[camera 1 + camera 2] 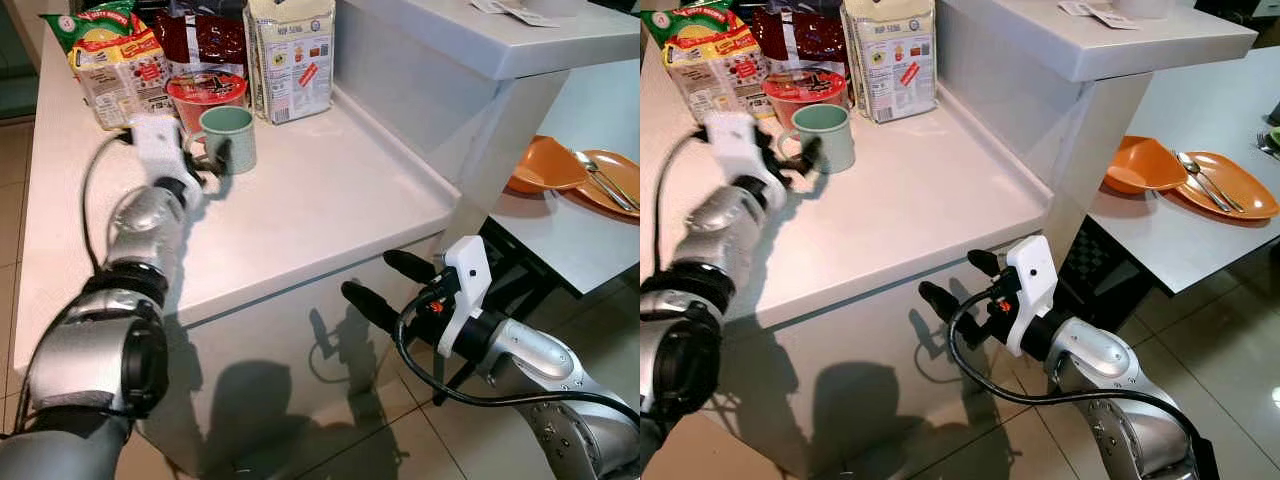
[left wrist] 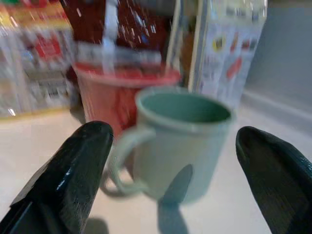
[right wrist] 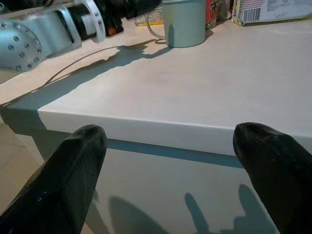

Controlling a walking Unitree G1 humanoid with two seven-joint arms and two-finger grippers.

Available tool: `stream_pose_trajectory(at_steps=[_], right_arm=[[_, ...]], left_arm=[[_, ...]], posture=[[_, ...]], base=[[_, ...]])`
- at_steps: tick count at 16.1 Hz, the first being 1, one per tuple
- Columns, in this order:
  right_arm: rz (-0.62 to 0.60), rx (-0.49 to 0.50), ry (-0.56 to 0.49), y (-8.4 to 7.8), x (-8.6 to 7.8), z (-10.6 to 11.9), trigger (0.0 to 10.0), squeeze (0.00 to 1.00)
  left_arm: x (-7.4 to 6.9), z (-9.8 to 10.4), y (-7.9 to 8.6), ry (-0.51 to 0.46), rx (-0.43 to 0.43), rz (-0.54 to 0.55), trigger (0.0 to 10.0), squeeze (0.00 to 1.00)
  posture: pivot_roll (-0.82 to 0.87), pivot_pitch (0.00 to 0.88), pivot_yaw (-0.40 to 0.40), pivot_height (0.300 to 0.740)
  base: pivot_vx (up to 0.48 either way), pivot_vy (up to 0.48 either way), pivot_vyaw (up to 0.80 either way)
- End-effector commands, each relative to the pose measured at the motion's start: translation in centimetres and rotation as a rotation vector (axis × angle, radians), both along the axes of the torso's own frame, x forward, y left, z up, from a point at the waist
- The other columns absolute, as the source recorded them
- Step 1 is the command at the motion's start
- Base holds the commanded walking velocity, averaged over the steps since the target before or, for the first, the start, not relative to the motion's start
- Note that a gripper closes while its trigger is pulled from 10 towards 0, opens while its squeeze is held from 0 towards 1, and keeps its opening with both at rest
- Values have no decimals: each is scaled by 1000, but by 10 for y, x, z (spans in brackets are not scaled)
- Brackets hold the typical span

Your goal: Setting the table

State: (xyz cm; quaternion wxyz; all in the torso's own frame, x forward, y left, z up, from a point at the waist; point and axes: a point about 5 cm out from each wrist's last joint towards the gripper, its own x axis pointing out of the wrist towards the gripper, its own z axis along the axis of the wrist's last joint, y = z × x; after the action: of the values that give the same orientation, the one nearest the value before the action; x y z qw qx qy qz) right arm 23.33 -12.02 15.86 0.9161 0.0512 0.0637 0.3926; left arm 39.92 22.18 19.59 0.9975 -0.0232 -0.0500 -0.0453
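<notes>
Fingers of the left gripper (image 1: 212,163) spread wide at nine o'clock of the green mug (image 1: 230,137), holding nothing, on the white counter (image 1: 300,215) before a red cup (image 1: 205,92), while the right gripper (image 1: 390,285) hangs open and empty below the counter edge.

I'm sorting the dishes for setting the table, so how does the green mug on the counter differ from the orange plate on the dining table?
The green mug is tall, pale green, with a handle, and stands on the counter before the left claw. The orange plate is flat, bright orange, and lies on the dining table carrying cutlery; the mug looks empty. Both sit upright, ungripped.
</notes>
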Motion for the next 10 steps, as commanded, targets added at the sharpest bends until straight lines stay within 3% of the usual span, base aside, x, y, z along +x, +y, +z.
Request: stream_pose_trajectory(at_steps=[1,4,10], right_arm=[[10,1,-8,-3,-1,5,10000,0],[9,-12,-7,-6,-5,6,10000,0],[4,-83,50,-29,-31,9,10000,0]], left_arm=[[3,22,4,-69,30,18,10000,0],[5,27,12,-44,83,57,10000,0],[2,30,26,-54,-18,84,10000,0]], posture=[[-49,0,-32,740],[-84,0,-25,740],[-231,0,-49,740]], base=[[0,0,0],[0,0,0],[0,0,0]])
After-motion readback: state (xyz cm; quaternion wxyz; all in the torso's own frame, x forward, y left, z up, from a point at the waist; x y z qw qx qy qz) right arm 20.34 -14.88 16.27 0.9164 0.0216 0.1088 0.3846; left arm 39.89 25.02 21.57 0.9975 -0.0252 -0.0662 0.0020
